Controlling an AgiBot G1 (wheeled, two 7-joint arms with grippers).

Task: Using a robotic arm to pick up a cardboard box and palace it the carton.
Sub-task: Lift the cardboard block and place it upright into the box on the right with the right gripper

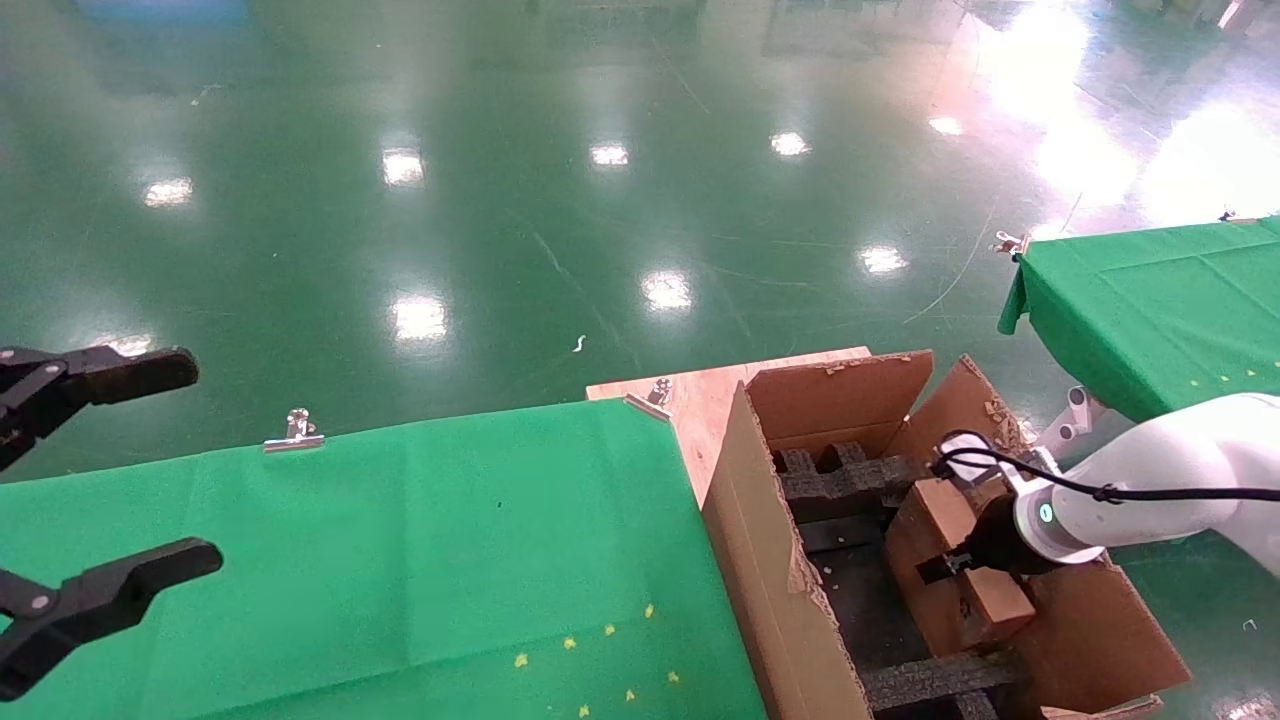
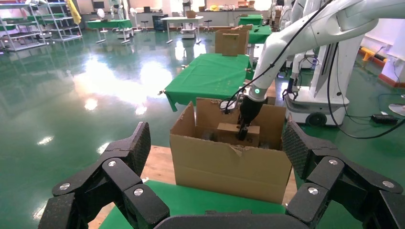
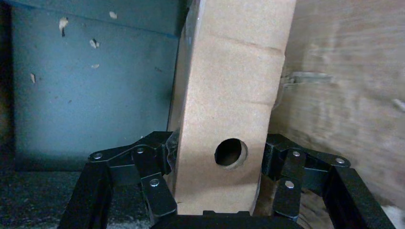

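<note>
One plain brown cardboard box (image 3: 229, 109) inside ragged corrugated carton (image 1: 770, 560).

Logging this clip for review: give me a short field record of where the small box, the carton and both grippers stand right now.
cardboard box: inside the carton, near its right wall, round hole facing the right wrist camera
carton: open, flaps up, black foam inserts inside, beside the green-covered table
right gripper: down in the carton, shut on the cardboard box, one finger on either side
left gripper: open, holding nothing, over the table's left part
placement: box within the carton, not yet released
</note>
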